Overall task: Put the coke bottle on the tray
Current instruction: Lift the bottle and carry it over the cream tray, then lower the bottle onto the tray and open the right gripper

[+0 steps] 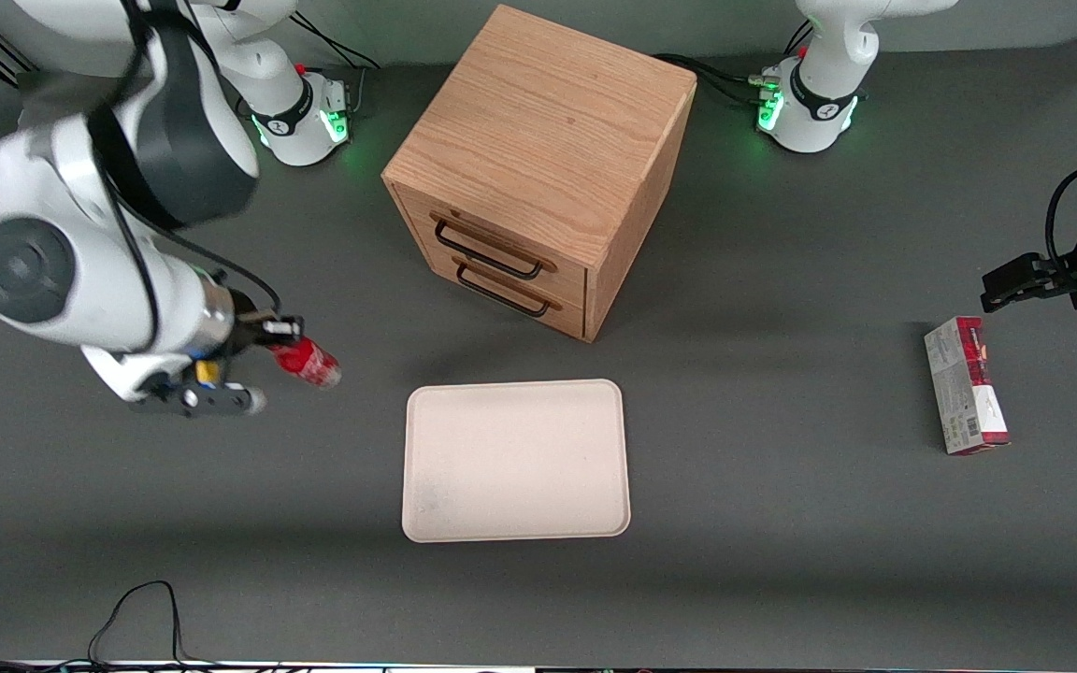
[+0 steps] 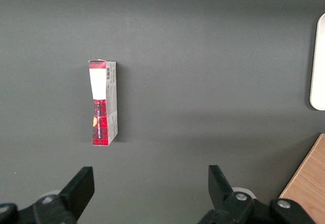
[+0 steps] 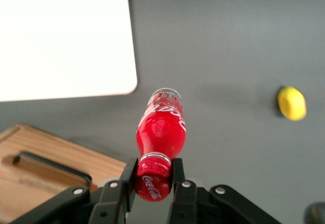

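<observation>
Tool (image 3: 153, 178) clamped on red cap end of small red coke bottle (image 3: 161, 132), held tilted above dark counter (image 1: 782, 523), beside flat cream rectangular tray (image 1: 426, 505), not yet over it. Risk: narrow cap grip; bottle may swing, slip, topple on release.

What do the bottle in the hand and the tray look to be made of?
The coke bottle, clamped at its cap by the hand, looks like glossy plastic: highlights, clear base. The tray looks like matte cream plastic or pulp; unclear which.
</observation>
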